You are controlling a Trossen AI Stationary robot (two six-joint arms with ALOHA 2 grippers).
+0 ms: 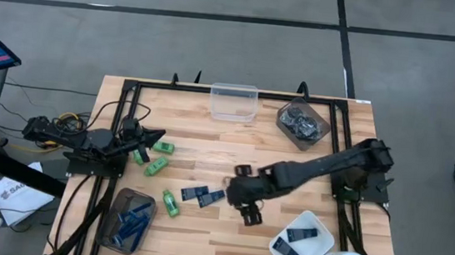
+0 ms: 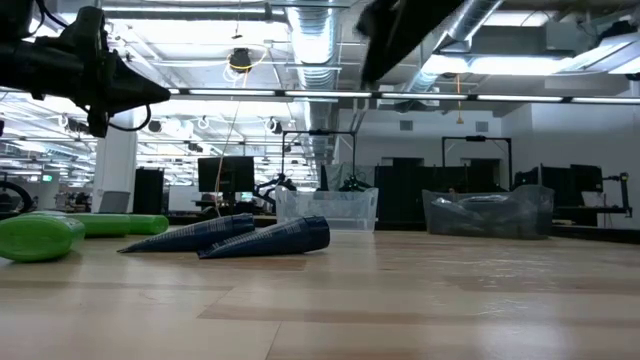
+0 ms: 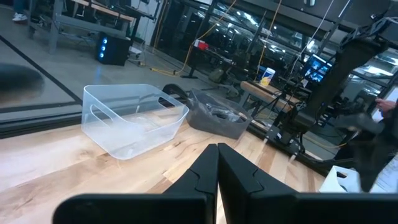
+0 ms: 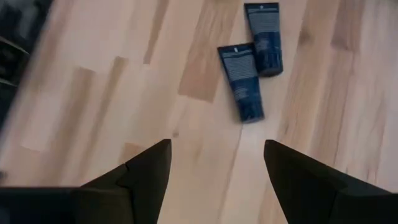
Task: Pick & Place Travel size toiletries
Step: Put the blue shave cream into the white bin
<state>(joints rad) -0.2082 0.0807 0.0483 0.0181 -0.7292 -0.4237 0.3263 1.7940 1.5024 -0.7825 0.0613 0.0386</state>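
Right gripper (image 4: 214, 165) gapes above wooden table (image 4: 93, 74).

Dark navy tubes (image 4: 241, 81), bright green bottles (image 1: 157, 167), pale wood-grain table (image 1: 200, 234).

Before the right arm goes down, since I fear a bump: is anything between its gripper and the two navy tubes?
Nothing visible. The right gripper hangs open above bare wood, and the two navy tubes lie side by side just ahead of its fingers.
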